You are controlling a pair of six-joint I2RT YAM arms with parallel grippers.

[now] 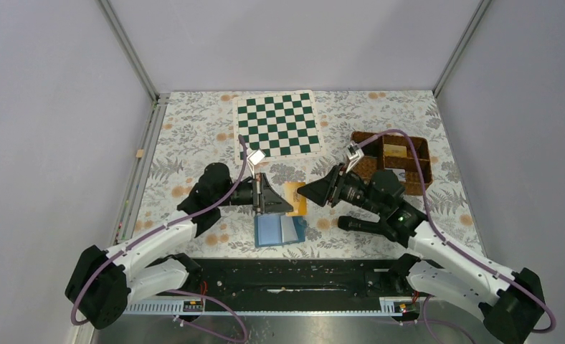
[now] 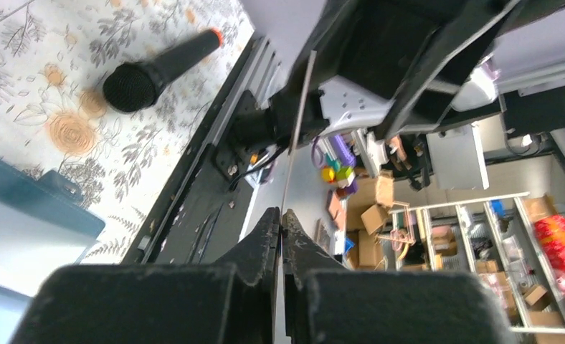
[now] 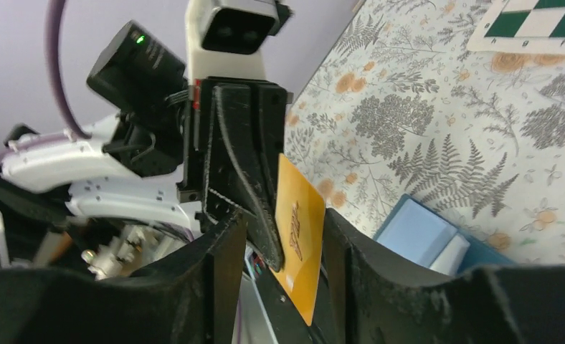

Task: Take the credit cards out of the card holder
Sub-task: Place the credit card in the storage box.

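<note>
My left gripper (image 1: pixel 274 196) is shut on one tan-gold credit card (image 1: pixel 295 198) and holds it upright above the table. In the left wrist view the card (image 2: pixel 299 122) shows edge-on, rising from between my shut fingertips (image 2: pixel 281 213). My right gripper (image 1: pixel 308 192) is open and faces the left one. In the right wrist view its jaws (image 3: pixel 288 251) stand on either side of the card (image 3: pixel 299 228), not closed on it. The blue card holder (image 1: pixel 279 231) lies open on the table just below the card, and also shows in the right wrist view (image 3: pixel 423 236) and the left wrist view (image 2: pixel 29 215). I see two other cards, a yellow one and a whitish one, in the basket.
A green-and-white chequered board (image 1: pixel 278 123) lies at the back. A brown wicker basket (image 1: pixel 398 159) with compartments stands at the back right. A black microphone-like object (image 2: pixel 158 68) lies on the flowered cloth near the right arm. The black base rail (image 1: pixel 287 276) runs along the near edge.
</note>
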